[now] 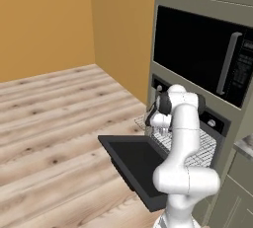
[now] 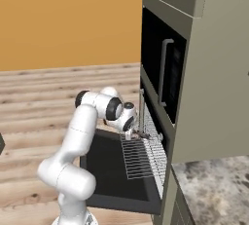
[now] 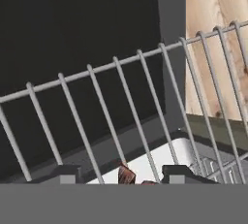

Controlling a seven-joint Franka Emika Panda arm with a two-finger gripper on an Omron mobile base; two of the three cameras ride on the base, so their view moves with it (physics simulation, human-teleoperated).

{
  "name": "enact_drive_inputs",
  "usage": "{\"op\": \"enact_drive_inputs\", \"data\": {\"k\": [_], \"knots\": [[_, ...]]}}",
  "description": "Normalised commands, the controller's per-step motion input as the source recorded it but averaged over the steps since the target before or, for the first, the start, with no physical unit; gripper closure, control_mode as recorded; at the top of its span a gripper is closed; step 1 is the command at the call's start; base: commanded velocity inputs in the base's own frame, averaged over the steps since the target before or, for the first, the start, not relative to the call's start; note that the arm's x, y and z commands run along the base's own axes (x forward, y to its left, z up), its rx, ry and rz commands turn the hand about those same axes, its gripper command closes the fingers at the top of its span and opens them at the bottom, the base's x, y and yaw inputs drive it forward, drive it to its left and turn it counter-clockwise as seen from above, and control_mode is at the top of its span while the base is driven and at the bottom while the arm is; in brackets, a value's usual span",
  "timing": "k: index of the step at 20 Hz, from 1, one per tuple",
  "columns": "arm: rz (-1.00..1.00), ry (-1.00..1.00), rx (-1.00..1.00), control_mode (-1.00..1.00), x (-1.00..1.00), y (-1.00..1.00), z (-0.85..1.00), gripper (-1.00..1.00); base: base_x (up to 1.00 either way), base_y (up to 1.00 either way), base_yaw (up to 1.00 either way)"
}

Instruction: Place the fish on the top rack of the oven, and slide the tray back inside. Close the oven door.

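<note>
Evidently the fingers [image 3: 118,173] stand spread astride the fish [image 3: 127,174], centre bottom. The top rack [image 2: 142,157] looks stiff and light; its front bar suits pushing.

A: What sits right past the fingertips [image 3: 67,173]?

B: The top rack [image 3: 127,103], a silver wire grid. Its thin bars run up and away from the gripper [image 3: 121,174], joined by a cross bar that slants upward to the right.

A: And between the two tips?

B: A small reddish-brown bit of the fish [image 3: 126,174], low at the edge, lying at the rack bars. The tips stand apart on either side of it; whether they touch it I cannot tell.

A: Beyond the bars?

B: The oven door [image 3: 72,34], a flat black panel with a grey edge, lies behind the grid. To the gripper's upper right, wood-plank floor [image 3: 213,9] shows through the wires.
</note>
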Motion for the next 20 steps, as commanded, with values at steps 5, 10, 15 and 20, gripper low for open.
{"op": "enact_drive_inputs", "data": {"k": [5, 10, 15, 20], "knots": [[0.00, -0.14, -0.24, -1.00, -0.69, 1.00, 0.76, -1.00, 0.00, 0.00, 0.00], [0.01, -0.02, -0.06, -1.00, -0.30, 0.89, 1.00, -1.00, 0.00, 0.00, 0.00], [0.01, 0.06, -0.01, -1.00, -0.32, 0.78, 0.75, -1.00, 0.00, 0.00, 0.00], [0.05, 0.15, -0.12, -1.00, -0.40, 0.41, -0.16, -1.00, 0.00, 0.00, 0.00]]}}
